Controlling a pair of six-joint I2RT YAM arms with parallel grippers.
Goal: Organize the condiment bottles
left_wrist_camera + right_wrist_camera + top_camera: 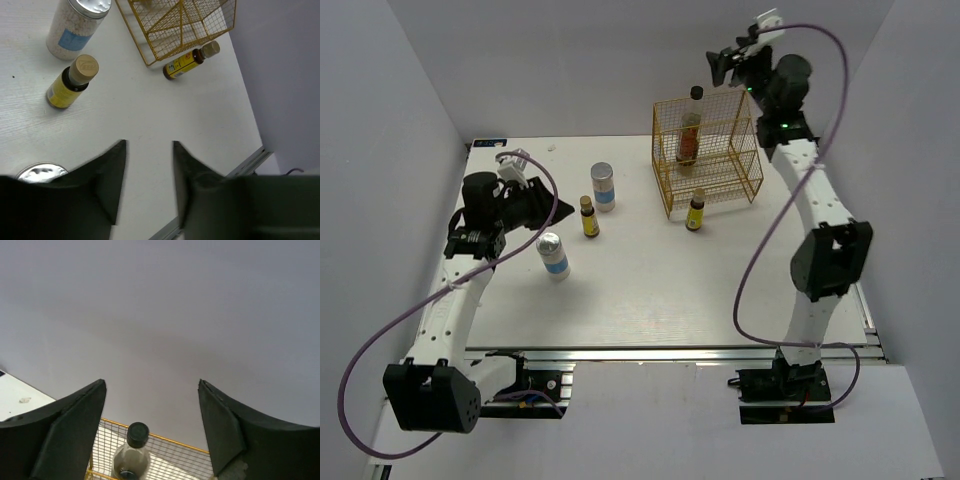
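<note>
The tall black-capped bottle (691, 127) stands upright in the upper tier of the gold wire rack (708, 152); it also shows in the right wrist view (133, 450). My right gripper (718, 66) is open and empty, raised above and behind the rack. One white silver-lidded jar (603, 186) stands at mid table, another (553, 253) nearer me. One small yellow bottle (588, 216) stands beside the far jar, another (696, 210) in front of the rack. My left gripper (560, 207) is open and empty, left of the yellow bottle (71, 82), above the near jar's lid (41, 172).
The grey walls enclose the table on the left, back and right. The table's metal front rail (660, 352) runs between the arm bases. The rack's lower tier (715, 185) holds nothing that I can see.
</note>
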